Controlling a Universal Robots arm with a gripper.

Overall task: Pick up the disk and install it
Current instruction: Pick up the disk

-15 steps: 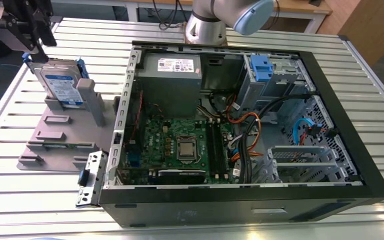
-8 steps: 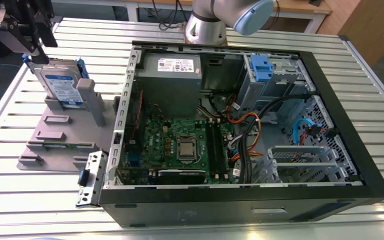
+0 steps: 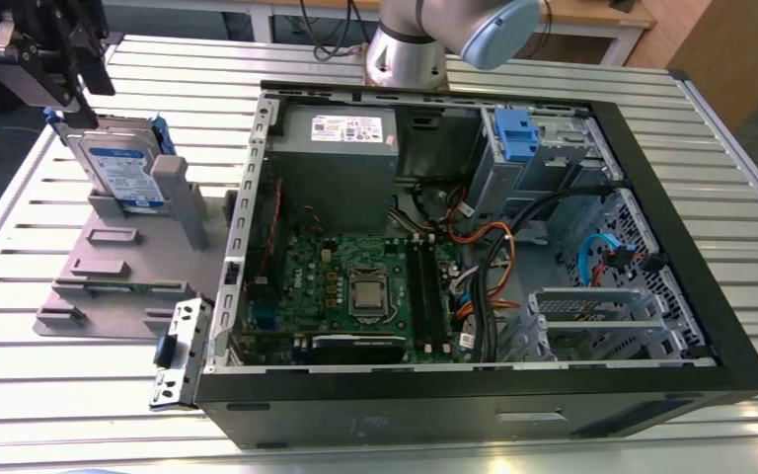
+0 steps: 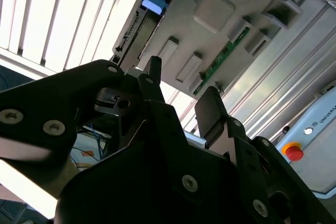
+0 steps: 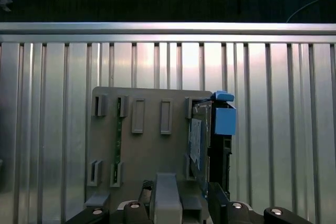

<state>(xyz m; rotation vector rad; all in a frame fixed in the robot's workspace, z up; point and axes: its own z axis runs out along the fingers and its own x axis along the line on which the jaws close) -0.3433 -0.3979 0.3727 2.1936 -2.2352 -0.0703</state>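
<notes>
**While the gripper hangs open, the disk waits in its rack**

Because the disk (image 3: 121, 166) stands on edge in an end slot of the grey holder plate (image 3: 115, 272), beside the open computer case (image 3: 418, 415) on the slatted metal table (image 3: 76, 415), the grasp probably has to come from straight above. The gripper (image 3: 74, 97) hovers just over the disk's upper edge, its fingers (image 4: 210, 109) apart and holding nothing. A sound grasp likely centres the fingers across the disk's two flat faces. It should stay clear of the blue bracket (image 5: 224, 120) and the holder's upright posts. A square descent should keep the disk from tipping or jamming in its slot.
</notes>
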